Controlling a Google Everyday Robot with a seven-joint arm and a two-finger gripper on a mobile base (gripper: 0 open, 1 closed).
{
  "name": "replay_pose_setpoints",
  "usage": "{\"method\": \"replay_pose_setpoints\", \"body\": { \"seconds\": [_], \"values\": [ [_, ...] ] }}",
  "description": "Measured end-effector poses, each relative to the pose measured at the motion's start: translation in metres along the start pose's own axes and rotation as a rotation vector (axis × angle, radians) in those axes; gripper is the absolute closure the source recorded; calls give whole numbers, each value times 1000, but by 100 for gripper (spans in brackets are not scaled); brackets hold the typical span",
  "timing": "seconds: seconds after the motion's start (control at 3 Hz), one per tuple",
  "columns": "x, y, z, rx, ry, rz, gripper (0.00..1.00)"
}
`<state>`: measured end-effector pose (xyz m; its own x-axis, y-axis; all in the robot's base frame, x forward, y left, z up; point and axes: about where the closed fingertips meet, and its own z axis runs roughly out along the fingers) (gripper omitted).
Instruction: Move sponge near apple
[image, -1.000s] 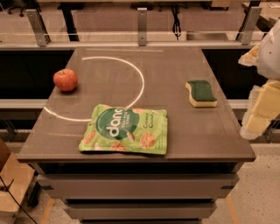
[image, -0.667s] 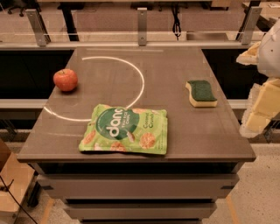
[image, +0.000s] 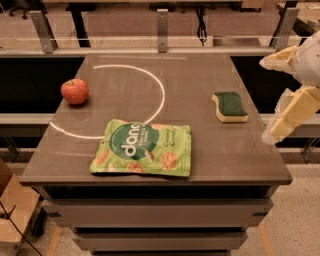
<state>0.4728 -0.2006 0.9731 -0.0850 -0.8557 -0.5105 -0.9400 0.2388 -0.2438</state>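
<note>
The sponge (image: 230, 106), dark green on top over pale yellow foam, lies flat on the right side of the dark table (image: 210, 150). The red apple (image: 75, 91) with a short stem sits near the table's left edge. My gripper (image: 265, 100) hangs off the table's right edge, to the right of the sponge and not touching it. Its two cream fingers (image: 292, 115) stand wide apart, open and empty.
A large green snack bag (image: 144, 148) lies flat at the front middle of the table, between apple and sponge. A white arc is marked on the tabletop (image: 161, 95). A rail with metal posts (image: 162, 30) runs behind the table.
My gripper has shifted slightly left towards the table's right edge. The sponge, apple and bag have not moved.
</note>
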Motion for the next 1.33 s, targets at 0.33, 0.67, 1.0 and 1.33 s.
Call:
{"method": "replay_pose_setpoints", "body": {
  "seconds": [0.33, 0.67, 1.0, 1.33],
  "values": [
    [-7, -18, 12, 39, -81, 25, 0],
    [-4, -45, 27, 96, -107, 84, 0],
    [7, -77, 42, 159, -101, 156, 0],
    [7, -77, 42, 159, -101, 156, 0]
  ]
}}
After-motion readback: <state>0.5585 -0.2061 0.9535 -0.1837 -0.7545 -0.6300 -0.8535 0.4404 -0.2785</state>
